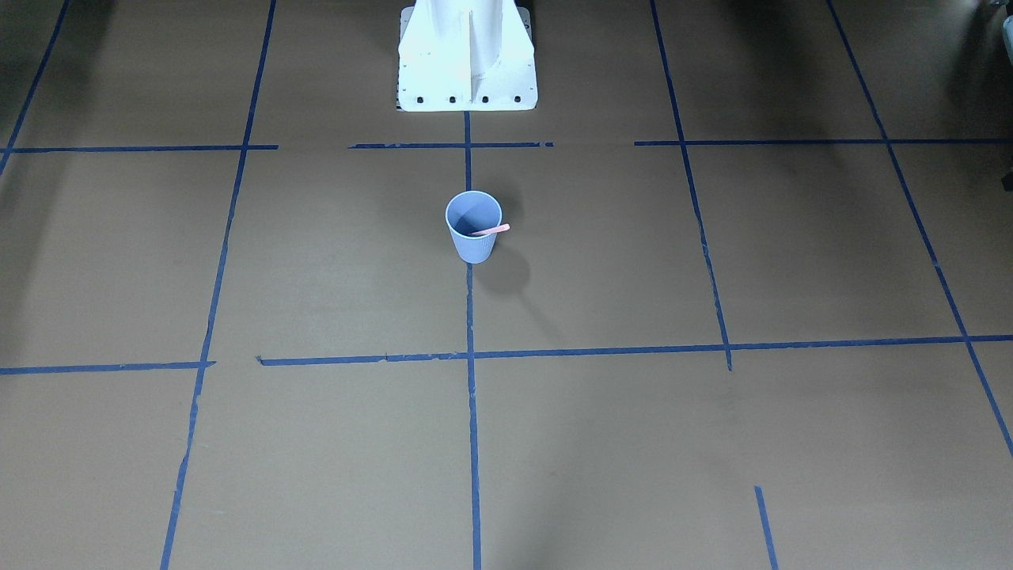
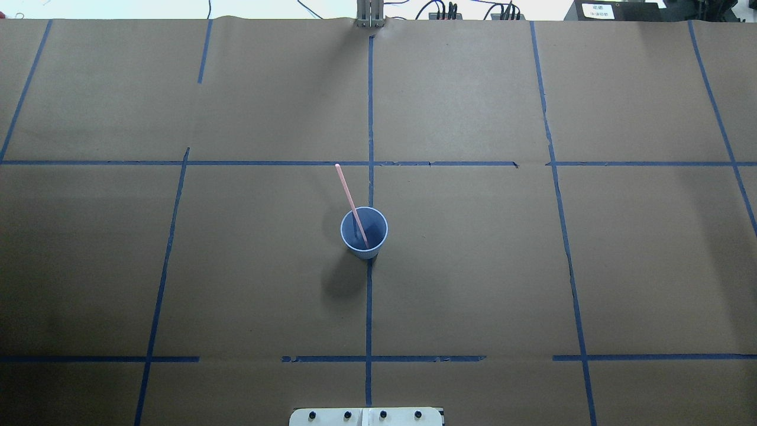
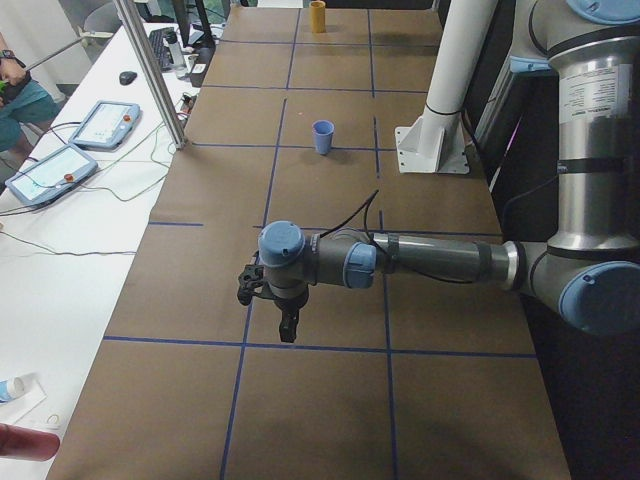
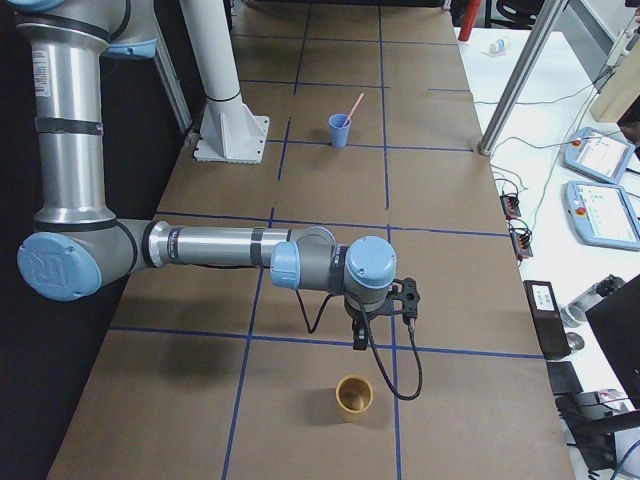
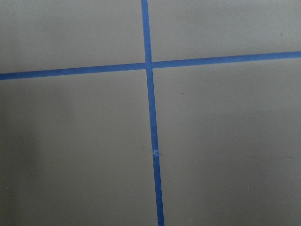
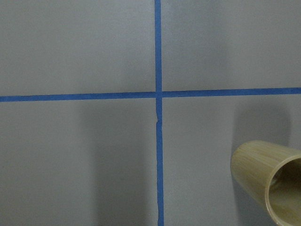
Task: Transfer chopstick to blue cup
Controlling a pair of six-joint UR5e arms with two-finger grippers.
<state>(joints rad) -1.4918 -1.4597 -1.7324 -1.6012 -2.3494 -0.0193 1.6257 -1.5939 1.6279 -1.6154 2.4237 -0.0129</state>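
Observation:
The blue cup (image 1: 475,247) stands upright on the centre blue tape line of the brown table (image 2: 473,266). It also shows in the overhead view (image 2: 376,225) and both side views (image 3: 322,137) (image 4: 340,131). A pale pink chopstick (image 2: 348,192) stands in the cup, leaning on its rim with its upper end sticking out (image 1: 495,229) (image 4: 354,105). My left gripper (image 3: 288,325) hangs over the table's left end, far from the cup. My right gripper (image 4: 358,335) hangs over the right end. I cannot tell whether either is open or shut. Neither wrist view shows fingers.
A tan bamboo cup (image 4: 353,397) stands upright near my right gripper and shows in the right wrist view (image 6: 268,186) and at the far end in the left side view (image 3: 317,17). The white robot base (image 1: 467,55) stands behind the blue cup. Teach pendants (image 4: 600,185) lie on the side table.

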